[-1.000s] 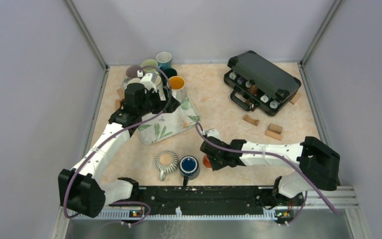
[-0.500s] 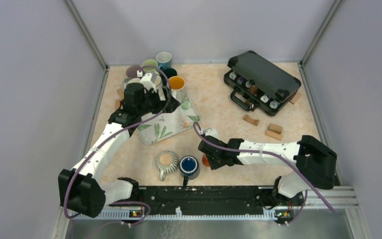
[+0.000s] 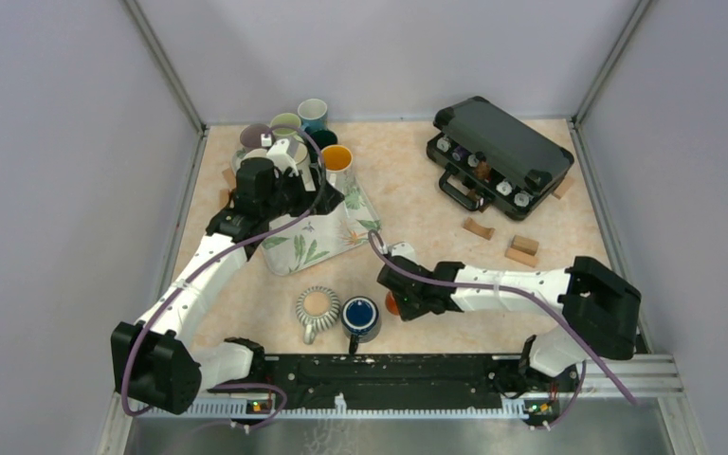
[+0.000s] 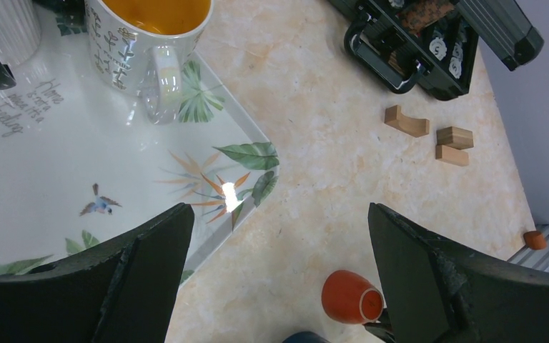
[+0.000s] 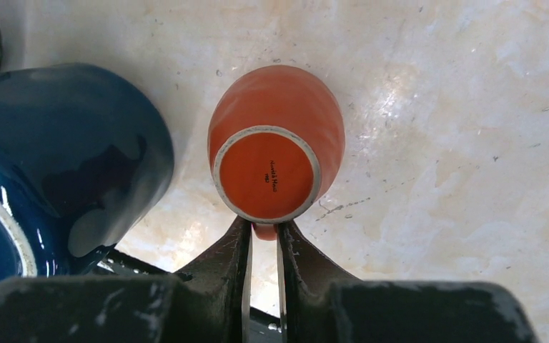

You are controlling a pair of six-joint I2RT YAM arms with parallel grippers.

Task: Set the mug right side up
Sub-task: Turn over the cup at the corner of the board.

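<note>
Orange mug (image 5: 277, 143): upside down, just beyond my fingertips (image 5: 232, 246).
Right gripper (image 5: 263, 223): clamped on its handle (image 5: 263, 231).
Handling: stiff, glazed, probably slippery, breakable; I hold the handle.

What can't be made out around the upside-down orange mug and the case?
- Glossy orange ceramic mug: right wrist view, handle mostly hidden by its body and the shut right gripper; top view, that gripper covers most of it.
- Its mouth: face down on the beige marbled table, all views.
- Black plastic case: contents too small, top view.
</note>
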